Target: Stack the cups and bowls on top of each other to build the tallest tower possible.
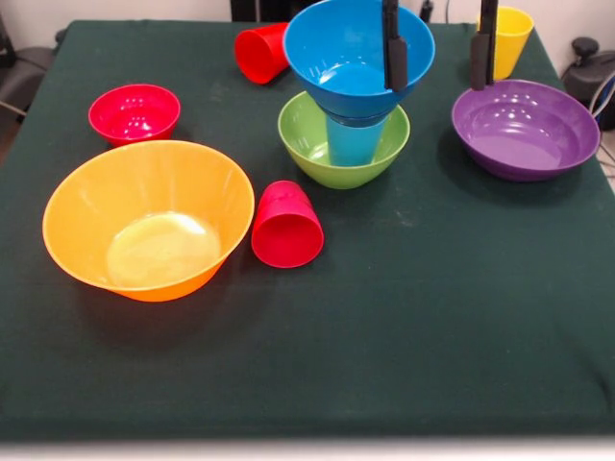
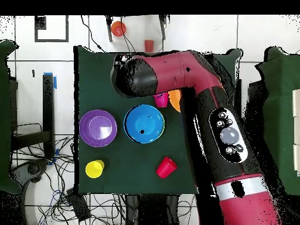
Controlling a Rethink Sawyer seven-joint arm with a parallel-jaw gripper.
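the gripper (image 1: 437, 58) hangs spread wide high over the table's near edge, at about 6 o'clock, one dark finger (image 1: 395, 60) seen against the medium blue bowl (image 1: 357, 53) near its right rim, the other finger (image 1: 479, 58) well to the right, both well short of the bowls. nothing is clamped between them; the inner finger does not touch the blue bowl's wall.

the tower so far stands at about 12 o'clock: the medium green bowl (image 1: 344, 139) sits on the cloth, the light blue cup (image 1: 353, 139) stands inside it, and the medium blue bowl rests mouth-up on that cup. the green bowl gives a broad foot, and the cup lifts the blue bowl clear of it, which gains more height than nesting bowl in bowl would. seen from above, the blue bowl (image 2: 144, 123) hides what is under it.

the loose pieces lie around the stack: the huge orange-yellow bowl (image 1: 144, 221) at 8 o'clock, the small red bowl (image 1: 134, 112) at 10, one red cup (image 1: 285, 226) on its side near the centre just beside the orange bowl, another red cup (image 1: 261, 53) tipped over at 11, and the yellow cup (image 1: 509, 34) upright at 1, behind the purple bowl. the small dark blue bowl does not show.

i judge the tower about a third built; the spread fingers are well clear of the blue bowl's rim.
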